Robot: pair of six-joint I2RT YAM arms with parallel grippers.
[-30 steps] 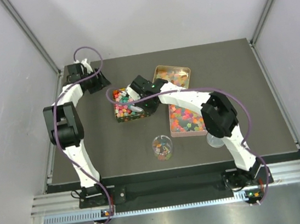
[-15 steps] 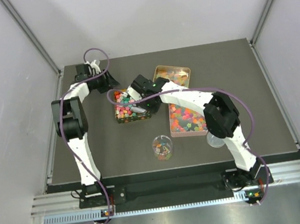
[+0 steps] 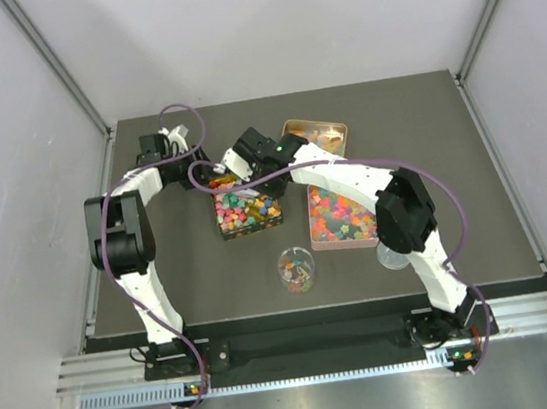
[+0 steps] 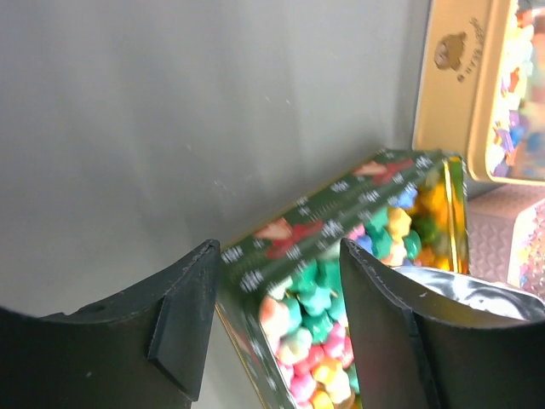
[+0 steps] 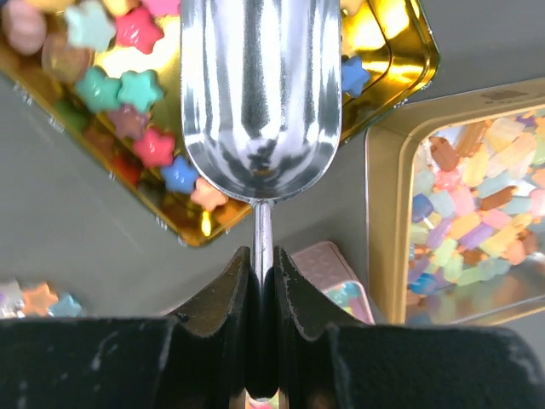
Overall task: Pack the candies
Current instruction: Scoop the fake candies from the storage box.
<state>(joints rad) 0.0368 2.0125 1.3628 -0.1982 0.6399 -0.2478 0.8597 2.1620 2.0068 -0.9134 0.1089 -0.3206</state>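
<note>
Left arm: base at the near edge of the dark grey bench [image 3: 449, 161], elbow folded high on the left, forearm reaching right. Left gripper [image 4: 277, 256] sits low at the corner of the dark green patterned rectangular tin [image 4: 324, 223], jaws spread, one finger outside its wall and the other over the inside; contact unclear. Small multicoloured star-shaped candies [image 4: 315, 341] lie in the tin, just below and ahead of this gripper.

Right arm: arched over from the right, forearm stretched leftward. Right gripper [image 5: 262, 281] is pressed together on the thin handle of the shiny metal scoop [image 5: 255, 94], whose bowl hangs ahead over the same candies. The gold rectangular tin [image 5: 381, 247] of pastel pieces lies to its right.
</note>
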